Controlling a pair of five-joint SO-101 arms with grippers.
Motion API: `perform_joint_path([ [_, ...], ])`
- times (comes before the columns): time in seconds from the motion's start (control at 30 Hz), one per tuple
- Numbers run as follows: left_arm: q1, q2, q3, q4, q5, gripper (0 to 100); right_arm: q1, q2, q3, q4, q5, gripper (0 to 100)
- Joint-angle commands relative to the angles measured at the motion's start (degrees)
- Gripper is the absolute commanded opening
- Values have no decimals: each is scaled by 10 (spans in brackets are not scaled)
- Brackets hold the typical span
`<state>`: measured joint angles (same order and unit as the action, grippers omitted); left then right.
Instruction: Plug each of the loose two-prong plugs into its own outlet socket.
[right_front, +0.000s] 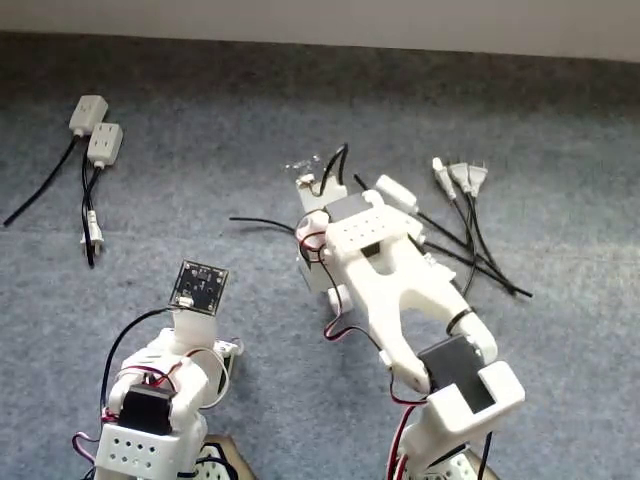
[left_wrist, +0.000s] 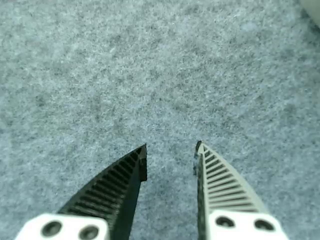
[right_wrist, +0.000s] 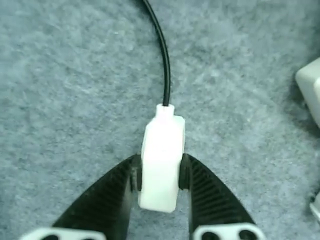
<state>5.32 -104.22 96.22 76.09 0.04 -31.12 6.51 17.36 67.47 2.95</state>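
**Right gripper clamped on a corded block; left gripper open over bare bench**

- Right gripper (right_wrist: 160, 161): closed tight on a white block (right_wrist: 161, 145), with one finger pressed on each flat side. A black cord (right_wrist: 162, 65) leaves the block's far end. I can't tell from here whether the block is a plug or a socket.
- Right arm (right_front: 400, 290): in the high view it is stretched out to mid-bench, with its tip a little toward the far edge.
- Second block (right_wrist: 309, 90): white, lying near the held one but not touching it. The high view puts it just beside the right arm's wrist (right_front: 397, 190).
- Left gripper (left_wrist: 170, 150): fingers parted with a clear gap and nothing between them. It is over the grey bench (left_wrist: 150, 65).
- Left arm (right_front: 160, 400): sits at the near left corner.
- Sockets (right_front: 88, 112): two of them, side by side near the far left corner. Their black leads trail toward the near edge.
- Small plug (right_front: 92, 235): lies at the end of those leads, on the left side.
- Plugs (right_front: 445, 178): three, close together toward the far right, prongs pointing at the far edge. Their leads run back toward the right arm.
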Motion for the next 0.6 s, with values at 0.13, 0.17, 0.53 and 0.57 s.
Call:
perform_joint_path([
  [0.13,6,-2,9,3,-2,165,-7,-32,-15,-11,-5,270],
  [0.17,6,-2,9,3,-2,165,-7,-39,-21,-12,-5,270],
  [0.53,6,-2,9,3,-2,165,126,-105,1,-57,-4,270],
  [0.57,6,-2,9,3,-2,165,129,-98,18,-67,-4,270],
])
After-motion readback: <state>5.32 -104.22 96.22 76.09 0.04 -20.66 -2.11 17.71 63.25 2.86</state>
